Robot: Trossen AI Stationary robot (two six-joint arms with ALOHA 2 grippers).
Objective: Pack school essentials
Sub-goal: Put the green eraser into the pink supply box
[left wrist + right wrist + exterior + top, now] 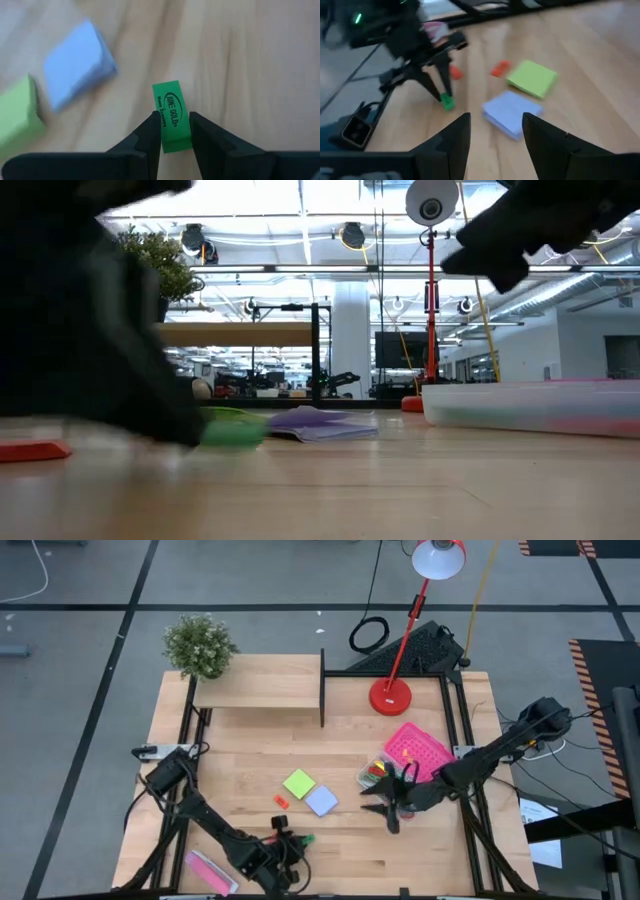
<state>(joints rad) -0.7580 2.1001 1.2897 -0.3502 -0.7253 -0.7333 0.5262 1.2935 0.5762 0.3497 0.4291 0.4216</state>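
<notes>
Green eraser is held lengthwise between the left tool's nearly closed fingers just above the worktop; right tool hangs open, farther off.

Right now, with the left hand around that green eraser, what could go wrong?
The left hand grips only the near end of the green eraser, so it might pivot or slip while carried. The right hand, open, hovers near the pale-blue pad; with both arms heading toward each other, they could cross paths.
</notes>
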